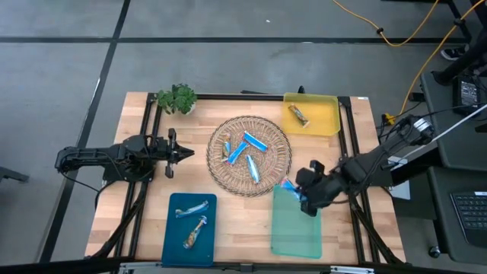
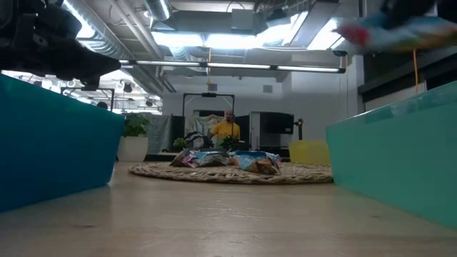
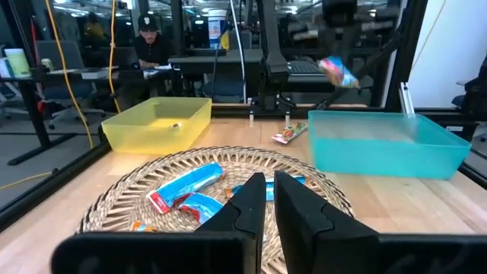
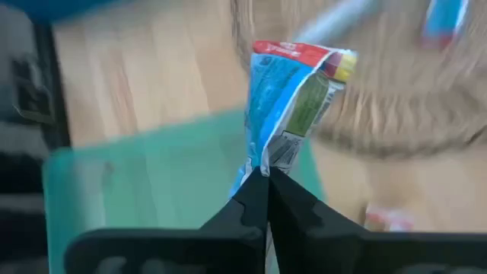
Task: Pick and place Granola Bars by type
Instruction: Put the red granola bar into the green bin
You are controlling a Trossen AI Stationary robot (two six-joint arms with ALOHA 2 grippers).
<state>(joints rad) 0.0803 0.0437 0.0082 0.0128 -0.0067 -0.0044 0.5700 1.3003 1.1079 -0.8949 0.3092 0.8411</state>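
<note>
The right gripper point(image 4: 266, 176) has its fingers pressed together on the end of 1 blue-wrapped granola bar point(image 4: 293, 99), which sticks out past the fingertips. In the high view this gripper point(image 1: 302, 199) hangs over the green tray point(image 1: 297, 236), at that tray's end nearest the woven mat point(image 1: 228, 181). Another bar point(image 3: 288, 134) lies on the table just beside that same end of the tray.

The left gripper point(image 3: 268, 199) waits near the table's left edge, its fingers nearly closed with a narrow slit between them and nothing held, pointing toward the mat.

On the mat at the table's middle lie 3 blue bars point(image 1: 249, 149) and 1 mostly orange-brown bar. The blue tray point(image 1: 173, 234) near the front edge holds 2 bars point(image 1: 193, 221). The yellow tray point(image 1: 326, 116) at the far right corner holds 1 orange-brown bar point(image 1: 298, 115). A leafy sprig point(image 1: 176, 98) stands by the far edge.
</note>
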